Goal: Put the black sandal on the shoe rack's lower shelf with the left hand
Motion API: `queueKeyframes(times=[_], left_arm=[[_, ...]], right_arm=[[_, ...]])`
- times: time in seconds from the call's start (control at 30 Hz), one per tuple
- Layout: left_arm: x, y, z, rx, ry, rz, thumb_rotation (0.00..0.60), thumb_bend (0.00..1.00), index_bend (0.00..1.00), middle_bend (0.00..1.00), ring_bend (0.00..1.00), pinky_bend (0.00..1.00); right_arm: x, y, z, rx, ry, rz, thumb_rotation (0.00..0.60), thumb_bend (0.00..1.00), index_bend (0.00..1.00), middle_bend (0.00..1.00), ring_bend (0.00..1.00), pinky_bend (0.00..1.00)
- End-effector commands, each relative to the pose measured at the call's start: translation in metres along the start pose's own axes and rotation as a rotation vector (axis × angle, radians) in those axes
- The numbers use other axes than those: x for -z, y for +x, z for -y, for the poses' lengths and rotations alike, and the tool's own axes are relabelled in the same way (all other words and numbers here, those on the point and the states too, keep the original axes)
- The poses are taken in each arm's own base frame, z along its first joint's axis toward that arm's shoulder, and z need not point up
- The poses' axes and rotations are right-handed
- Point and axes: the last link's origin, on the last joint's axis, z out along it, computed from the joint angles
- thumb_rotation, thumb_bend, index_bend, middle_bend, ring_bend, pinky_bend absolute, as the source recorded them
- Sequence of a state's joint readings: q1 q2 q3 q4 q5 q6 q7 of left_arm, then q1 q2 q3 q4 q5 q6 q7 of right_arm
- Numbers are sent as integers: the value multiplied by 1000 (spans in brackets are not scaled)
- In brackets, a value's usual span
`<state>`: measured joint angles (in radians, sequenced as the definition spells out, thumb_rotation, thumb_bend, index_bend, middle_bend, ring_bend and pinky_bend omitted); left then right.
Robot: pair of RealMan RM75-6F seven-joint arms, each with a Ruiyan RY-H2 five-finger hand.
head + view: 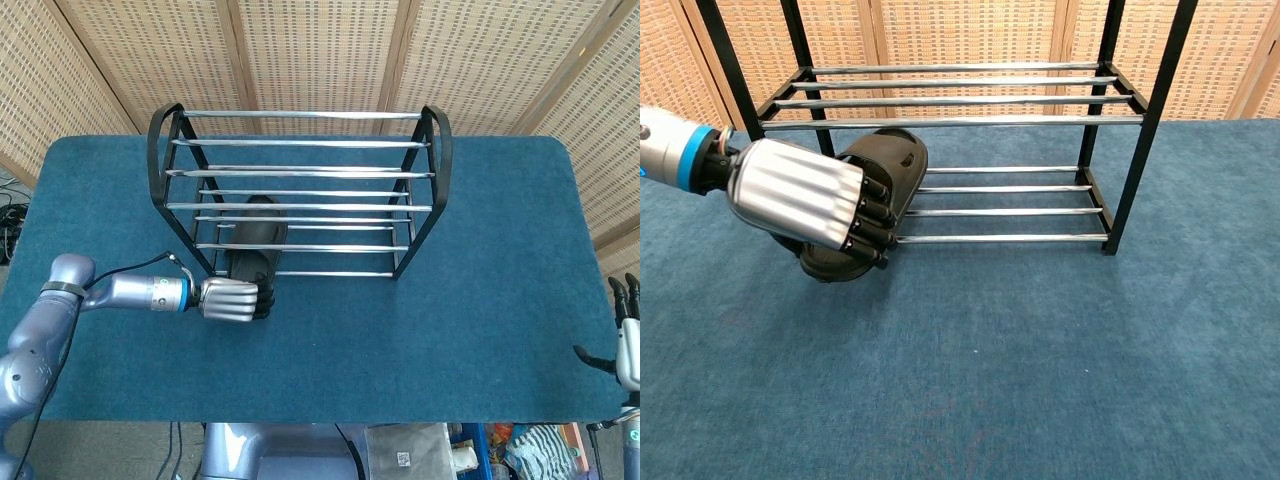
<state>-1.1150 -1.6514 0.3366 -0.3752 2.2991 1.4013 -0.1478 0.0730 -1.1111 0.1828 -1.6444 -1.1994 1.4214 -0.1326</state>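
Note:
The black sandal [255, 238] [892, 161] lies toe-first between the bars of the shoe rack [300, 190] [960, 100], over its lower shelf at the left end, with its heel sticking out past the front bar. My left hand [232, 299] [805, 194] grips the heel, fingers curled around it. My right hand [626, 340] shows only at the right edge of the head view, far from the rack, fingers spread and holding nothing.
The rack stands at the back middle of a blue carpeted table [480, 300]. Woven screen panels [320, 50] close off the space behind it. The rack's black side frames [1150, 110] flank the shelf opening.

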Motion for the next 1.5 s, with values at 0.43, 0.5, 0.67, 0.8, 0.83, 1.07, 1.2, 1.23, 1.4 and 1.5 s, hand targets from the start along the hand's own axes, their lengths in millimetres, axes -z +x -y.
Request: queueKeyframes(times=[0.43, 0.5, 0.67, 0.8, 0.83, 1.07, 1.2, 1.23, 1.4, 1.5], left_arm=[[-13, -14, 11, 0, 48, 68, 600, 101, 673, 564, 406, 401], [-15, -15, 11, -5, 43, 75, 600, 100, 673, 561, 406, 401], [-20, -17, 10, -24, 34, 92, 600, 101, 673, 560, 406, 401], [-23, -18, 13, -41, 34, 105, 600, 102, 673, 554, 406, 401], [-24, -18, 14, -48, 35, 107, 600, 101, 673, 552, 406, 401], [-25, -19, 21, -77, 44, 124, 600, 102, 597, 369, 262, 325], [-26, -20, 21, -91, 47, 137, 600, 101, 313, 62, 25, 144], [-26, -20, 21, -94, 46, 137, 600, 101, 259, 26, 7, 116], [-25, -18, 19, -99, 34, 121, 600, 101, 142, 0, 0, 37], [-23, -16, 18, -98, 31, 106, 600, 101, 127, 0, 0, 14]], right_arm=[[-4, -6, -1, 23, -18, 14, 600, 0, 0, 0, 0, 0], [-5, -6, 0, 25, -18, 13, 600, 0, 0, 0, 0, 0], [-4, -7, -1, 28, -22, 15, 600, 0, 0, 0, 0, 0], [-4, -6, -2, 27, -25, 14, 600, 0, 0, 0, 0, 0], [-5, -6, -2, 27, -26, 14, 600, 0, 0, 0, 0, 0], [-5, -6, -3, 25, -30, 17, 600, 0, 0, 0, 0, 0], [-5, -6, -4, 25, -30, 18, 600, 0, 0, 0, 0, 0], [-5, -6, -4, 24, -30, 17, 600, 0, 0, 0, 0, 0], [-4, -5, -3, 21, -27, 14, 600, 0, 0, 0, 0, 0], [-3, -4, -2, 17, -20, 13, 600, 0, 0, 0, 0, 0]])
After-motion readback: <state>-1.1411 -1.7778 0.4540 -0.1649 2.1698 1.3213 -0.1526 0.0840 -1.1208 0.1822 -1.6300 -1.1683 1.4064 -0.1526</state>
